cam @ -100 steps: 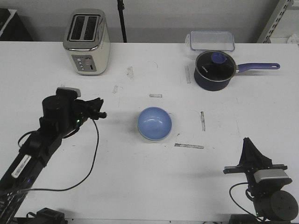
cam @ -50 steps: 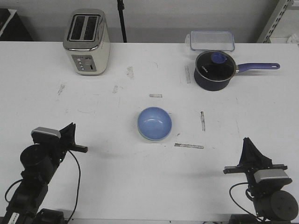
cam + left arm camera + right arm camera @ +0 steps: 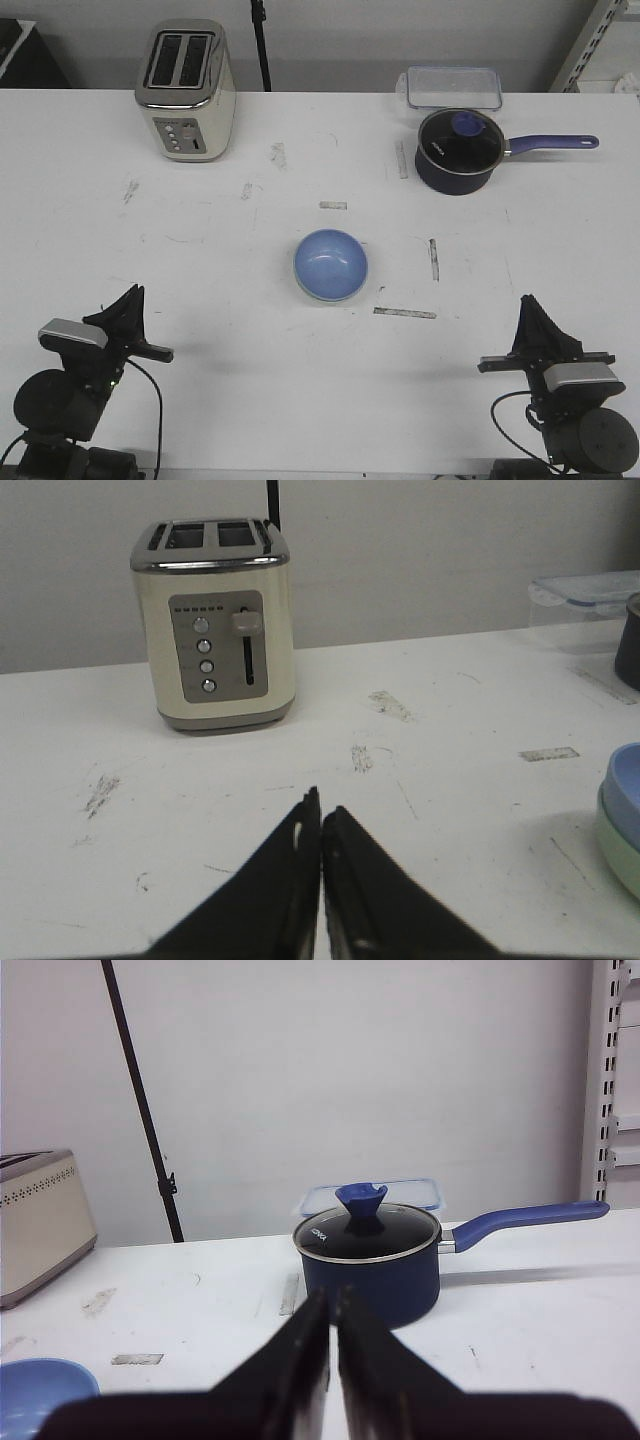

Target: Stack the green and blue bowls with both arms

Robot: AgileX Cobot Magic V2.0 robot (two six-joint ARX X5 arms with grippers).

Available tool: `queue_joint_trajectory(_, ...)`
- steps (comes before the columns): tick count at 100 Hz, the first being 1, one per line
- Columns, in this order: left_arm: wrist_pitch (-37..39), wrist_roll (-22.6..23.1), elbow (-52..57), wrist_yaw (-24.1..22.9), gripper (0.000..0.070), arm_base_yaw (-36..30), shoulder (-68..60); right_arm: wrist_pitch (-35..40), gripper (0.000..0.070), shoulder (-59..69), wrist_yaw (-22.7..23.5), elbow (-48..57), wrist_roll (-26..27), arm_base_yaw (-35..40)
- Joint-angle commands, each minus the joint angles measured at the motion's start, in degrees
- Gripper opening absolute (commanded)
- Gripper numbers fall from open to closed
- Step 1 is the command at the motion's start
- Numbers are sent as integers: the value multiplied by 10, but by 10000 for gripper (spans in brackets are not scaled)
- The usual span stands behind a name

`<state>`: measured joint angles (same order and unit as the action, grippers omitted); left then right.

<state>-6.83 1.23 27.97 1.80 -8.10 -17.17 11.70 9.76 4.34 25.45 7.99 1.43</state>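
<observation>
The blue bowl (image 3: 331, 263) sits nested in the green bowl (image 3: 322, 297) at the table's middle; only a thin pale green rim shows beneath it. The stack also shows in the left wrist view, blue bowl (image 3: 626, 786) over green bowl (image 3: 622, 850). The blue bowl's edge shows in the right wrist view (image 3: 40, 1392). My left gripper (image 3: 132, 292) is shut and empty at the front left, well clear of the bowls. It is also shut in its wrist view (image 3: 320, 802). My right gripper (image 3: 530, 300) is shut and empty at the front right, also seen in its wrist view (image 3: 332, 1298).
A cream toaster (image 3: 186, 90) stands at the back left. A dark navy saucepan (image 3: 458, 150) with a glass lid and long handle stands at the back right, a clear lidded container (image 3: 453, 87) behind it. Tape marks dot the table.
My left arm has drawn back from beside the bowls to the front left edge and folded down. The right arm and the bowls have not moved.
</observation>
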Motion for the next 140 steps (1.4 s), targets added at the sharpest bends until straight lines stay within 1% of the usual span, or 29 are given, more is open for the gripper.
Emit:
queue_joint_trajectory(1, 7, 9, 6, 1, 1, -1, 12, -6, 9, -1, 0, 2, 8, 1)
queue_joint_trajectory(28, 9, 9, 5, 1, 1, -1, 54, -6, 9, -1, 0, 2, 8, 1)
queue_joint_trajectory(42, 16, 9, -7, 1, 1, 3, 55, -6, 9, -1, 0, 2, 8, 1)
queue_joint_trajectory(48, 47, 9, -31, 0, 1, 10, 59, -6, 9, -1, 0, 2, 8, 0)
queue_joint_trajectory(61, 153, 9, -102, 0, 1, 28, 69, -6, 9, -1, 0, 2, 8, 0)
queue_joint_trajectory(67, 179, 9, -129, -5, 1, 37, 71, -6, 9, -1, 0, 2, 8, 0)
queue_joint_trajectory(80, 175, 9, -162, -8, 1, 57, 71, -6, 9, -1, 0, 2, 8, 1)
queue_joint_trajectory(101, 176, 9, -187, -9, 1, 71, 76, -6, 9, -1, 0, 2, 8, 0)
queue_joint_trajectory(140, 174, 12, -217, -49, 1, 71, 131, -6, 9, -1, 0, 2, 8, 0)
